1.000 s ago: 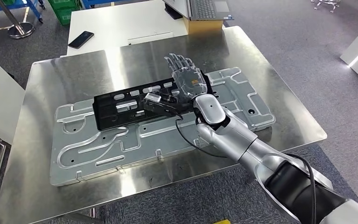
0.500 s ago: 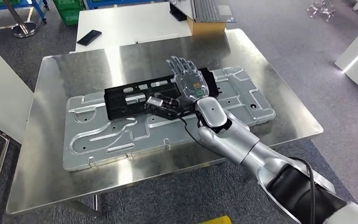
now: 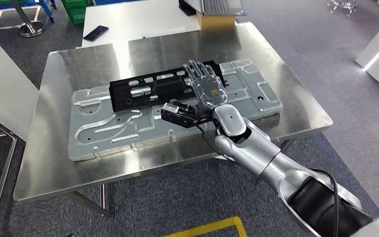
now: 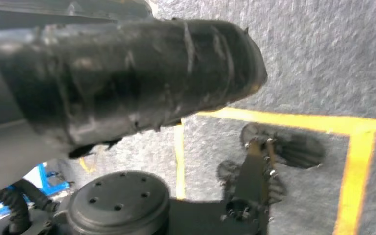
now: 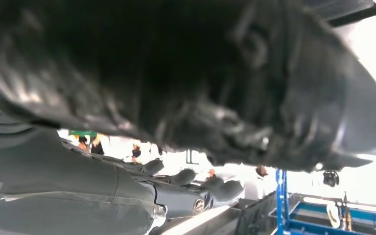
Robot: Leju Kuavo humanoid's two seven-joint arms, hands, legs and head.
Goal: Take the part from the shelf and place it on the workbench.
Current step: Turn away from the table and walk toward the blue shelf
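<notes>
Right hand [image 3: 205,86] now clear of the black part [image 3: 150,91] — fingers [image 3: 197,70] spread, empty — left fingers' state untellable.

The workbench [image 3: 54,148] is bare brushed silver steel. On it lies a pale silver-grey plate [image 3: 128,138] embossed with curving grooves. Toward the workbench's far edge, a matte black part [image 3: 148,91] with pale slotted cut-outs rests on the plate. The right hand [image 3: 206,89] is translucent grey with a small orange-and-green spot. The floor [image 3: 335,74] is grey carpet with a yellow line [image 3: 207,228].
</notes>
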